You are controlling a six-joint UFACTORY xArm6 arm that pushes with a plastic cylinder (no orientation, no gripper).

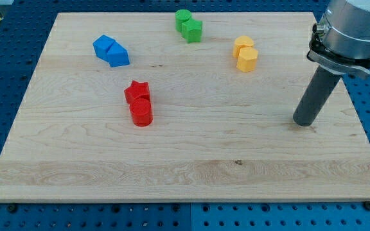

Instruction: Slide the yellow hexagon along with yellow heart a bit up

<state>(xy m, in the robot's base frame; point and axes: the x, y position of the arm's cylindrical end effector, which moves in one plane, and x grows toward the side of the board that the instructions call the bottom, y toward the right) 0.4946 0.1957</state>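
Note:
The yellow hexagon (247, 59) and the yellow heart (242, 45) sit touching at the view's upper right, the heart just above the hexagon. My tip (305, 122) rests on the board to the right of and below the yellow pair, well apart from them. The dark rod rises from the tip toward the view's upper right.
A green pair, star (192, 29) and cylinder (183, 18), sits at the top centre. Two blue blocks (111, 51) lie at the upper left. A red star (137, 92) and red cylinder (141, 112) sit left of centre. The wooden board (236, 173) lies on a blue perforated table.

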